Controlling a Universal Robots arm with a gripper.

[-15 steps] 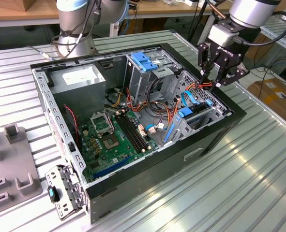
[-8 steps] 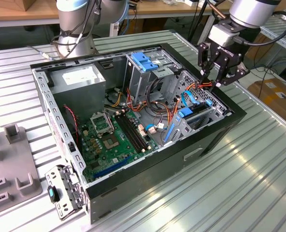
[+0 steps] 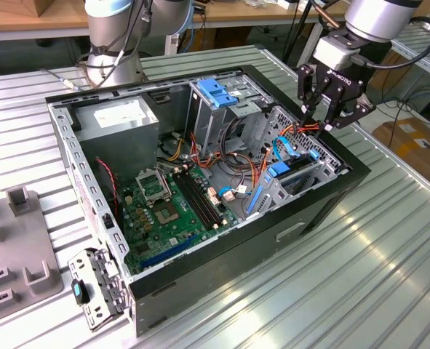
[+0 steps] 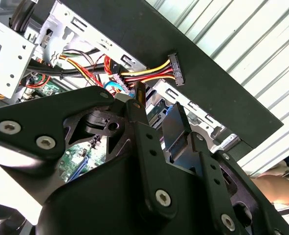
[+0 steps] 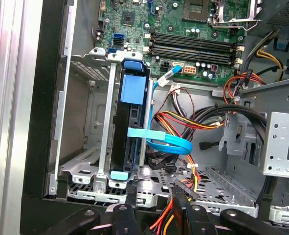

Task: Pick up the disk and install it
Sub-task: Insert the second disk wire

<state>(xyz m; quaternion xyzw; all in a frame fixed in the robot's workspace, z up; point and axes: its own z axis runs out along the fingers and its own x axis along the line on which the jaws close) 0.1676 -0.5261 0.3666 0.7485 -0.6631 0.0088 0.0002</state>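
The black two-fingered gripper (image 3: 318, 118) hangs open and empty above the open black computer case (image 3: 287, 229), near its far corner. Below it, the blue-railed disk (image 5: 129, 132) stands on edge, seated in the grey metal drive cage (image 5: 83, 122) beside bundled coloured cables (image 5: 193, 122).

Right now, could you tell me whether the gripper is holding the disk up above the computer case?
No: in the exterior view the gripper hangs over the case's edge with nothing between its fingers, while the disk sits in its metal bay.
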